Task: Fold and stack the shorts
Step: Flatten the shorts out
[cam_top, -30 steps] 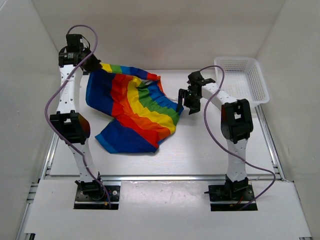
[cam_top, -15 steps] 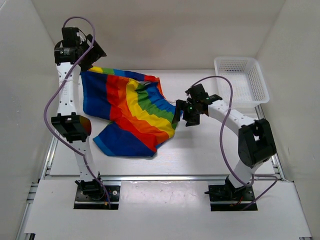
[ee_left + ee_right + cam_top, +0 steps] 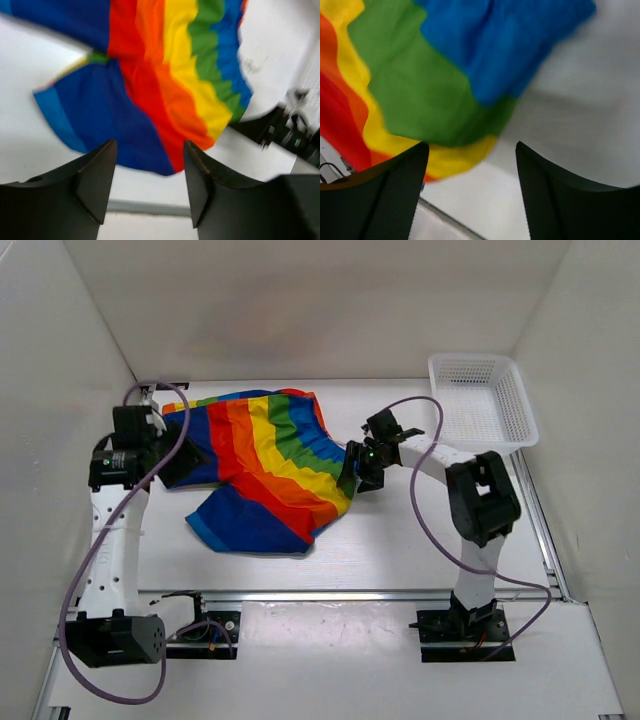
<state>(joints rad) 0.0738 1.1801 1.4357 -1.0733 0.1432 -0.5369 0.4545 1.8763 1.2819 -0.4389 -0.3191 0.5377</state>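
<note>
The shorts (image 3: 265, 465), a rainbow-striped cloth, lie spread and rumpled on the white table, blue lobe toward the front. My left gripper (image 3: 183, 467) hovers at their left edge, open and holding nothing. In the left wrist view the shorts (image 3: 150, 75) lie ahead of the open left gripper (image 3: 149, 145). My right gripper (image 3: 353, 474) is at the cloth's right edge, open. In the right wrist view the right gripper (image 3: 471, 146) has the shorts' yellow edge between its fingers, and the shorts' green and blue corner (image 3: 445, 75) sits just beyond them.
A white mesh basket (image 3: 524, 416) stands at the back right corner. White walls close in the table on three sides. A metal rail (image 3: 330, 593) runs along the near edge by the arm bases.
My left gripper let go of the shorts' raised back-left corner and moved toward the front. The cloth fell flat. My right gripper moved in to the shorts' right edge.
</note>
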